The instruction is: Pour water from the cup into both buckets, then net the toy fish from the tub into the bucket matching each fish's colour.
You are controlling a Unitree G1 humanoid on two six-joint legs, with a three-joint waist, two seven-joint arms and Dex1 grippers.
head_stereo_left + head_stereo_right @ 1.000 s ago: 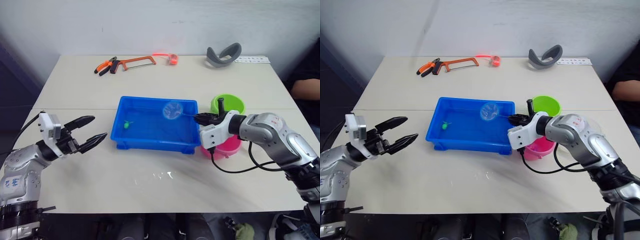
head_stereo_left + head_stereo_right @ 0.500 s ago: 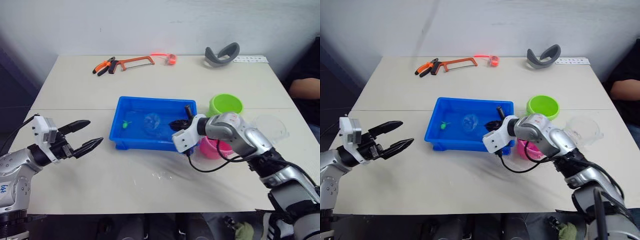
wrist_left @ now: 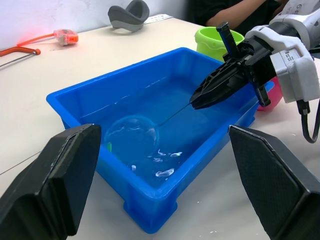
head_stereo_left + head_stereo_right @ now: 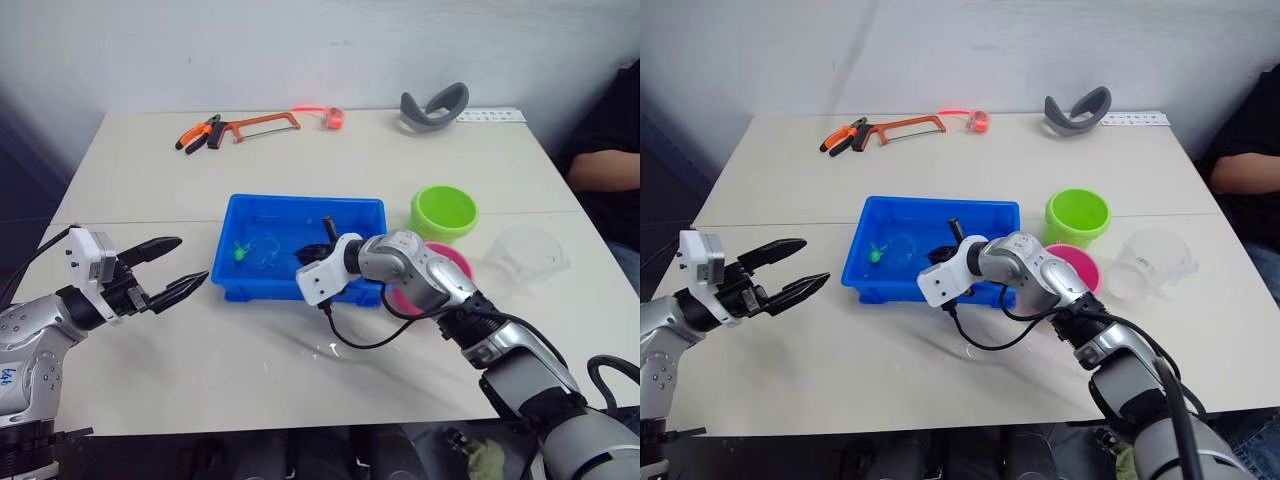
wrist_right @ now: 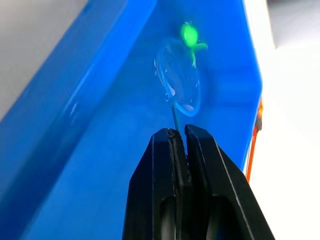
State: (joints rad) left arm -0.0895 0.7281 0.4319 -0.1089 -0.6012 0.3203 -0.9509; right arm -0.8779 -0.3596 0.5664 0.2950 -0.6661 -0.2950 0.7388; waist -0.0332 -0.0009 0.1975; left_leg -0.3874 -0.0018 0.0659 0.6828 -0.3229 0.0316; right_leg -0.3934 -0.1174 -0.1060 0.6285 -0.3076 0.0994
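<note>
The blue tub [image 4: 300, 203] holds water at the table's middle. My right gripper [image 4: 312, 251] reaches over its front right part, shut on the net's thin handle. The net hoop [image 4: 262, 250] lies low in the water at the tub's left end, right beside a green toy fish [image 4: 240, 250]; the right wrist view shows the fish [image 5: 189, 34] at the hoop's [image 5: 178, 80] far rim. The lime green bucket [image 4: 443, 212] and pink bucket [image 4: 452, 262] stand right of the tub, the clear cup [image 4: 525, 250] further right. My left gripper [image 4: 190, 258] hangs open left of the tub, holding nothing.
Pliers [image 4: 197, 132], a hacksaw [image 4: 262, 124], a small red-lit object [image 4: 332, 116] and a grey curved headset [image 4: 433, 105] lie along the table's back. A person's arm [image 4: 605, 168] rests at the right edge. Water drops [image 4: 335, 348] lie in front of the tub.
My right gripper has carried the net from above the tub's right end leftward and down into the water beside the green fish. The left gripper stays open in place.
</note>
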